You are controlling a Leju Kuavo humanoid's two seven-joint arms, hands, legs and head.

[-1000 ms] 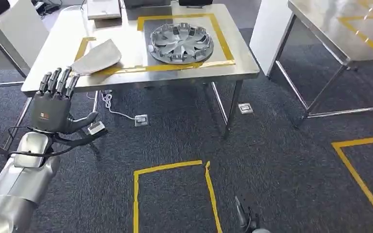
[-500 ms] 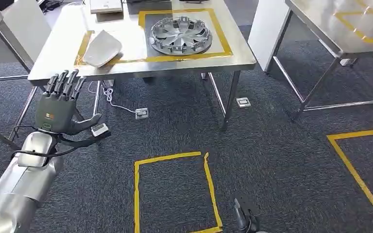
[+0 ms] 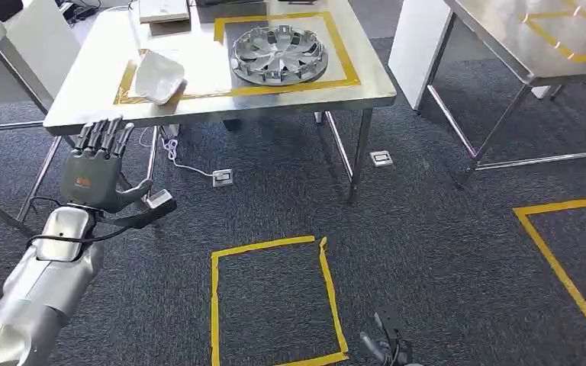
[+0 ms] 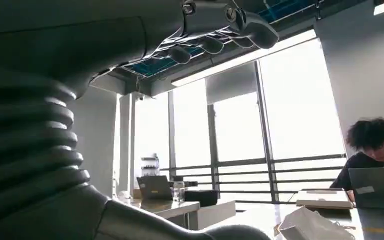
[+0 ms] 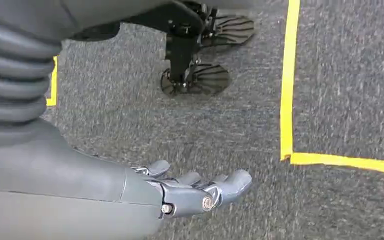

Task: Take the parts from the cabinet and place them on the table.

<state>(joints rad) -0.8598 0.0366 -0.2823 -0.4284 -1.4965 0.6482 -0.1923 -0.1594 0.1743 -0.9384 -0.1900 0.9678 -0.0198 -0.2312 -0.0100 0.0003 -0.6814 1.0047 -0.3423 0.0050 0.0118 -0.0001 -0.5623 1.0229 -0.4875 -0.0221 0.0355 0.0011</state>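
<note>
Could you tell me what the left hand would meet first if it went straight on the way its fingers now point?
Probably the near edge of the table: the left hand points up at it from below. Depth is unclear, so it might pass beneath.

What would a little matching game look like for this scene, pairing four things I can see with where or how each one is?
Things:
1. hubcap
2. pale curved part
3. left hand
4. right hand

Places or states:
A. hangs low over the carpet, holding nothing
B. lies inside the larger yellow tape square on the table
C. raised in front of the table's near edge, fingers straight, holding nothing
D. lies on the table beside the hubcap, over a yellow tape line

Pairs: 1-B, 2-D, 3-C, 4-A
</note>
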